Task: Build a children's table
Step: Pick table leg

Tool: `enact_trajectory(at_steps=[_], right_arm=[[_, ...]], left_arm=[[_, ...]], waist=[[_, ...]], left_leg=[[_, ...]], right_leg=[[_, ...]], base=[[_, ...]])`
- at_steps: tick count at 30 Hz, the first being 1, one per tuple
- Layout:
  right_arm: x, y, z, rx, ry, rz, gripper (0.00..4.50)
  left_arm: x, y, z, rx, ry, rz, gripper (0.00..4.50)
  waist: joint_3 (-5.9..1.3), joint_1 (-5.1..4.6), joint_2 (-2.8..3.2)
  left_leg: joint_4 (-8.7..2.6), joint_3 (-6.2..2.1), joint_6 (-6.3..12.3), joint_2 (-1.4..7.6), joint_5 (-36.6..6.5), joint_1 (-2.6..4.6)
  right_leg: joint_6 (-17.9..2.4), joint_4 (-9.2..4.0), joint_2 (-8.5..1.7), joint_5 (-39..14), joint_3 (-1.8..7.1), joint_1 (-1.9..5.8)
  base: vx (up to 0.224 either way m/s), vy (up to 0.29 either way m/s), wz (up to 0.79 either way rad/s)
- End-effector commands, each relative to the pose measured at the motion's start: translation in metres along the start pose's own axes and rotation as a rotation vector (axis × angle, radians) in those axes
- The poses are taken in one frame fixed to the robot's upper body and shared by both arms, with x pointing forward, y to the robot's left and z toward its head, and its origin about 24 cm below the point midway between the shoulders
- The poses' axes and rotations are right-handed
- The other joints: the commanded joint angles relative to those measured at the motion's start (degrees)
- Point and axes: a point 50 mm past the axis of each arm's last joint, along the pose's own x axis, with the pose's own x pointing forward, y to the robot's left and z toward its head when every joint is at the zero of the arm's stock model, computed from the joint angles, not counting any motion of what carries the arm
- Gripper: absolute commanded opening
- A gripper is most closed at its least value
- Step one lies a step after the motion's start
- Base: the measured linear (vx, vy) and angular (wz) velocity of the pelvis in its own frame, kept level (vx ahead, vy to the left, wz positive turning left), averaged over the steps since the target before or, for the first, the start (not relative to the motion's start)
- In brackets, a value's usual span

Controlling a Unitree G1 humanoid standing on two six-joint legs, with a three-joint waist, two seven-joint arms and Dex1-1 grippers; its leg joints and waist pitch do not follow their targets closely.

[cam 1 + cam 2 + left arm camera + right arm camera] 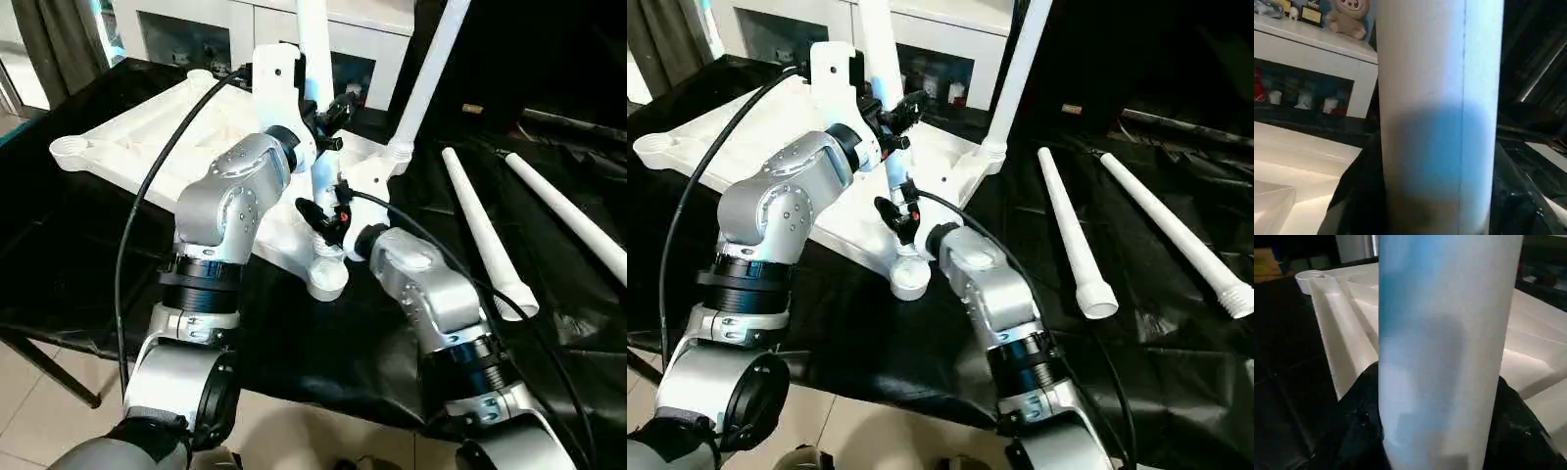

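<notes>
The white tabletop (147, 127) lies upside down on the black-draped work table. One white leg (428, 64) stands fixed in its far right corner socket. A second leg (313, 29) stands upright over the near corner socket (328, 281). My left gripper (328, 116) is shut on this leg higher up, where the tube (1435, 98) sits between its black fingers. My right gripper (325, 211) grips the same leg (1449, 333) lower down, just above the socket, with a finger pressed on each side.
Two loose white legs (482, 230) (573, 211) lie on the black cloth to the right. A white cabinet (196, 24) stands behind the table. The table's near edge (323, 382) runs just below my forearms. Black cables loop over both arms.
</notes>
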Motion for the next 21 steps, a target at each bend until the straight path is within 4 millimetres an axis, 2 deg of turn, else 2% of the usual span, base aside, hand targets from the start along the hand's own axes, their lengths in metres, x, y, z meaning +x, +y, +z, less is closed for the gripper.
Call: enact_trajectory(at_steps=[1,4,5,6,9,10,12,13,14,19,20,21], right_arm=[[-0.006,0.001,0.012,0.020,-0.071,0.098,1.93],[-0.011,0.001,0.014,0.043,-0.092,0.176,1.93],[-0.018,0.001,0.016,0.063,-0.112,0.267,1.93],[-0.022,0.001,0.017,0.074,-0.122,0.314,1.93],[-0.039,-0.005,0.019,0.145,-0.157,0.462,1.93],[-0.047,-0.011,0.018,0.164,-0.141,0.521,1.93],[-0.052,-0.013,0.017,0.169,-0.119,0.565,1.93],[-0.058,-0.013,0.014,0.165,-0.089,0.613,1.93],[-0.066,-0.014,0.009,0.164,-0.046,0.680,1.93],[-0.076,-0.015,0.003,0.150,0.028,0.755,1.93],[-0.077,-0.016,0.002,0.149,0.041,0.767,1.93],[-0.079,-0.016,0.001,0.148,0.051,0.777,1.93]], left_arm=[[-0.001,-0.011,0.009,-0.009,-0.017,-0.109,2.17],[-0.004,-0.016,0.009,-0.045,-0.007,-0.195,2.60],[-0.006,-0.018,0.009,-0.084,-0.006,-0.255,2.60],[-0.008,-0.020,0.009,-0.105,-0.004,-0.288,2.70],[-0.018,-0.023,0.008,-0.253,0.010,-0.497,2.78],[-0.026,-0.025,0.010,-0.338,-0.016,-0.641,2.78],[-0.031,-0.025,0.010,-0.372,-0.028,-0.720,2.78],[-0.034,-0.025,0.011,-0.410,-0.031,-0.786,2.78],[-0.039,-0.027,0.012,-0.449,-0.024,-0.867,2.78],[-0.049,-0.037,0.011,-0.395,0.024,-1.023,2.78],[-0.051,-0.038,0.009,-0.374,0.045,-1.046,2.50],[-0.052,-0.038,0.007,-0.357,0.064,-1.056,2.43]], waist=[[-4.49,0.03,0.76],[-4.46,0.26,0.66],[-4.44,0.22,0.55],[-4.44,0.35,0.88],[-4.40,0.54,0.58],[-4.37,0.65,0.55],[-4.30,0.79,0.62],[-4.28,0.70,0.56],[-4.23,0.85,0.67],[-3.90,0.97,0.62],[-3.84,0.94,0.74],[-3.85,0.98,0.73]], left_leg=[[-3.80,-0.22,-0.75,0.47,-8.1,1.44],[-3.72,-0.16,-0.20,0.56,-8.1,1.45],[-3.74,-0.14,0.17,0.54,-8.2,1.46],[-3.70,-0.13,0.41,0.55,-8.4,1.54],[-3.67,-0.01,1.12,0.41,-8.5,1.46],[-3.64,-0.01,1.46,0.50,-8.4,1.41],[-3.63,0.03,1.90,0.44,-8.4,1.45],[-3.66,0.02,1.86,0.41,-8.7,1.35],[-3.68,0.06,1.64,0.53,-9.6,1.60],[-4.06,-0.13,0.20,0.83,-12.4,1.60],[-4.18,-0.23,-0.42,0.82,-13.6,1.67],[-4.18,-0.24,-0.66,0.81,-14.0,1.78]], right_leg=[[-9.8,-2.94,-1.43,-1.3,1.45,3.25],[-10.8,-2.82,-1.54,-1.1,1.45,3.33],[-11.2,-2.85,-1.39,-0.9,1.40,3.42],[-11.6,-2.74,-1.50,-0.7,1.42,3.41],[-12.8,-2.85,-1.36,-1.0,1.36,3.52],[-13.3,-2.90,-1.45,-1.3,1.38,3.45],[-14.0,-3.00,-1.33,-2.2,1.34,3.41],[-14.0,-3.04,-1.33,-2.9,1.31,3.52],[-13.9,-3.23,-1.41,-4.3,1.33,3.40],[-12.0,-3.90,-1.72,-11.1,1.38,3.17],[-11.5,-4.12,-1.78,-13.3,1.33,3.09],[-11.2,-4.26,-1.78,-14.2,1.32,3.00]], base=[[0.000,0.000,0.00],[0.000,0.000,0.00],[0.000,0.000,0.00],[0.000,0.000,0.00],[0.000,0.000,0.00],[0.000,0.000,0.00],[0.000,0.000,0.00],[0.000,0.000,0.00],[0.000,0.000,0.00],[0.000,0.000,0.00],[0.000,0.000,0.00],[0.000,0.000,0.00]])
